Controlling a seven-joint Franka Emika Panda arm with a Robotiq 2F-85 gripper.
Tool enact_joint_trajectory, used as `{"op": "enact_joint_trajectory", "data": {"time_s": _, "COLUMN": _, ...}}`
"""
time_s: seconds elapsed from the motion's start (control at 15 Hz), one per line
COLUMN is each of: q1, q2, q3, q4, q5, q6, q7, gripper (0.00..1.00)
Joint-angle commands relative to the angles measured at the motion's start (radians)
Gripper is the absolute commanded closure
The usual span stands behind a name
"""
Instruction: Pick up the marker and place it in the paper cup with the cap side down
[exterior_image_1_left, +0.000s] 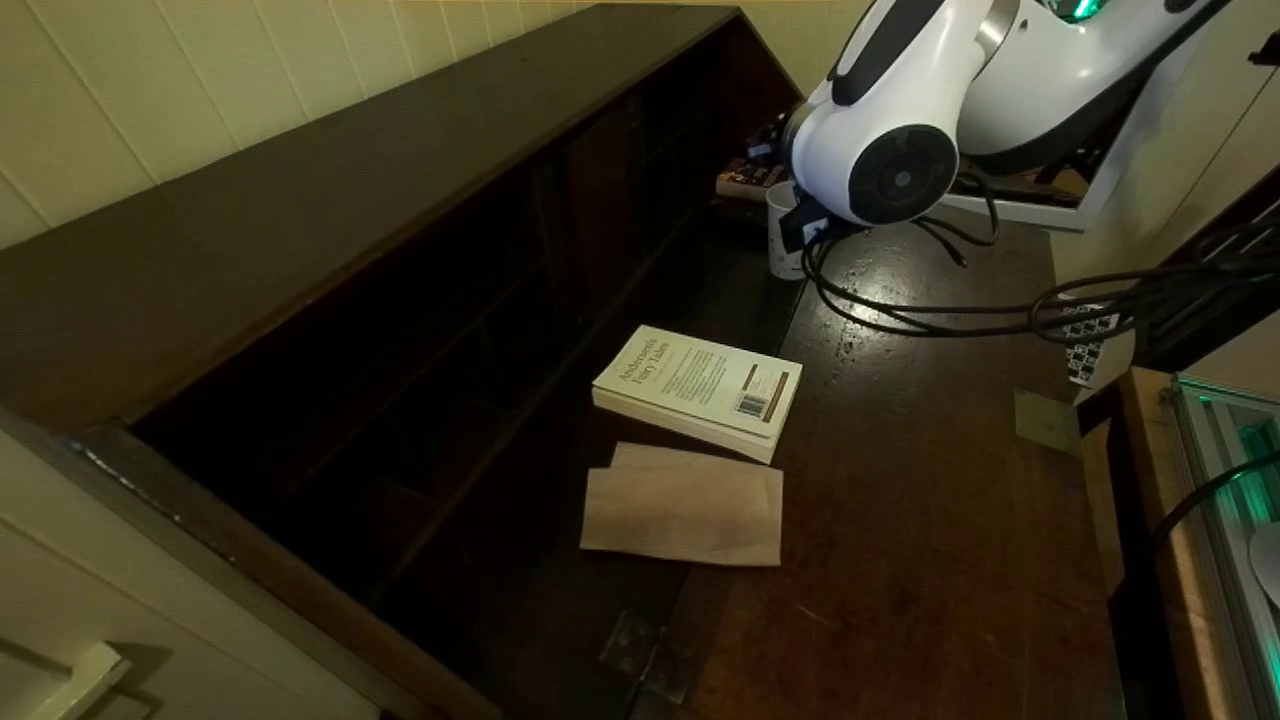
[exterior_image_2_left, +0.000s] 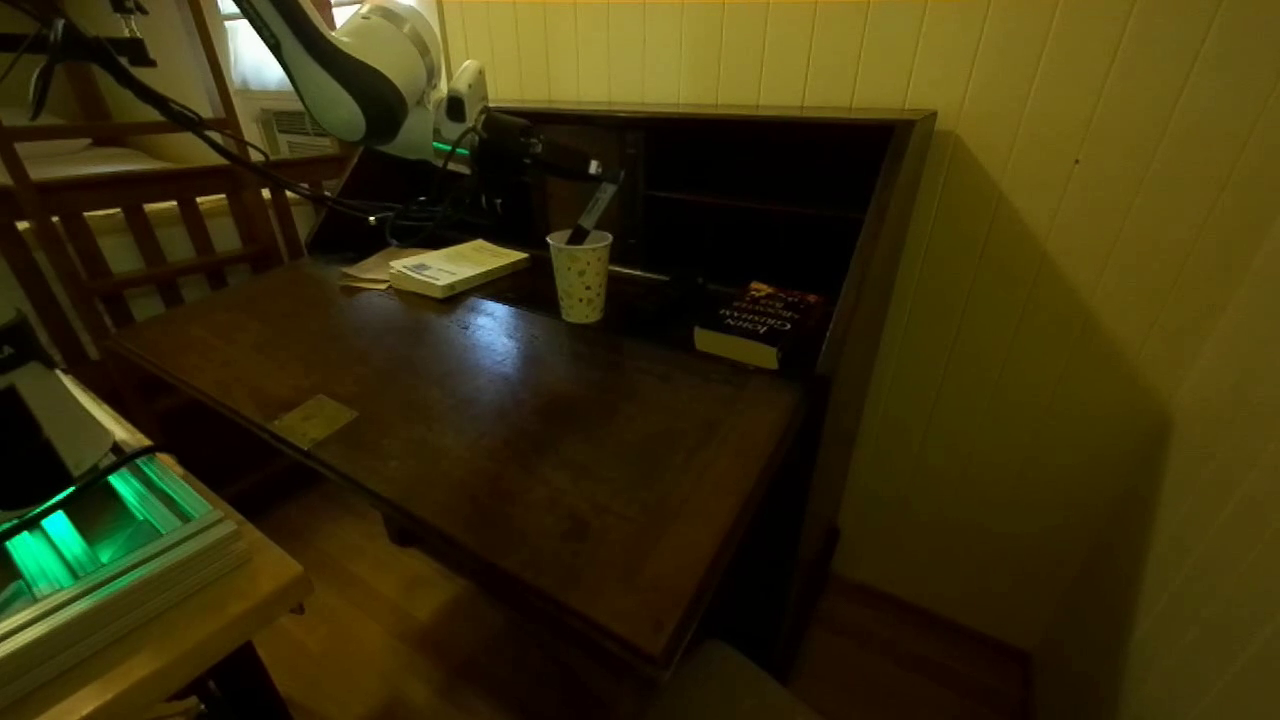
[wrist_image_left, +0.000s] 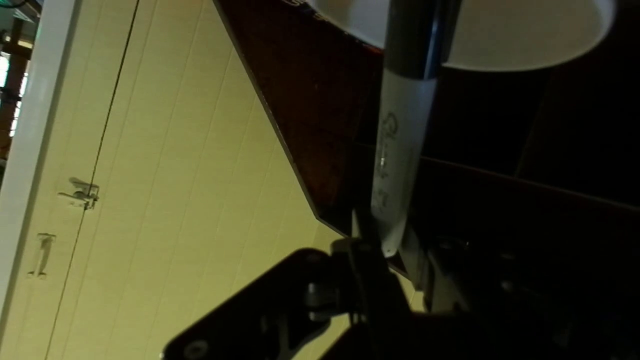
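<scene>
The marker (wrist_image_left: 400, 145) has a grey-white barrel with script lettering and a dark cap. My gripper (wrist_image_left: 387, 240) is shut on its tapered tail end. In an exterior view, the gripper (exterior_image_2_left: 608, 176) is above the paper cup (exterior_image_2_left: 580, 282), and the marker (exterior_image_2_left: 596, 210) slants down with its dark cap end at the cup's mouth. The white printed cup stands upright. It also shows in an exterior view (exterior_image_1_left: 785, 250), partly behind the arm, where the marker is hidden. In the wrist view, the cup (wrist_image_left: 520, 35) is at the top, behind the cap. The cap's tip is out of that frame.
A white book (exterior_image_1_left: 700, 390) and brown folded paper (exterior_image_1_left: 685, 510) lie on the dark desk (exterior_image_1_left: 900, 560). A dark thick book (exterior_image_2_left: 762, 325) lies beyond the cup. Cubby shelves (exterior_image_2_left: 750, 200) rise behind. Loose black cables (exterior_image_1_left: 900, 315) hang near the arm.
</scene>
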Motion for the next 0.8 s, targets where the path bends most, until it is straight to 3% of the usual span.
{"op": "enact_joint_trajectory", "data": {"time_s": 0.0, "q1": -0.007, "q2": 0.03, "q3": 0.025, "q4": 0.008, "q5": -0.028, "q6": -0.048, "q7": 0.057, "gripper": 0.96}}
{"op": "enact_joint_trajectory", "data": {"time_s": 0.73, "q1": -0.007, "q2": 0.075, "q3": 0.049, "q4": 0.003, "q5": -0.022, "q6": -0.114, "q7": 0.113, "gripper": 0.96}}
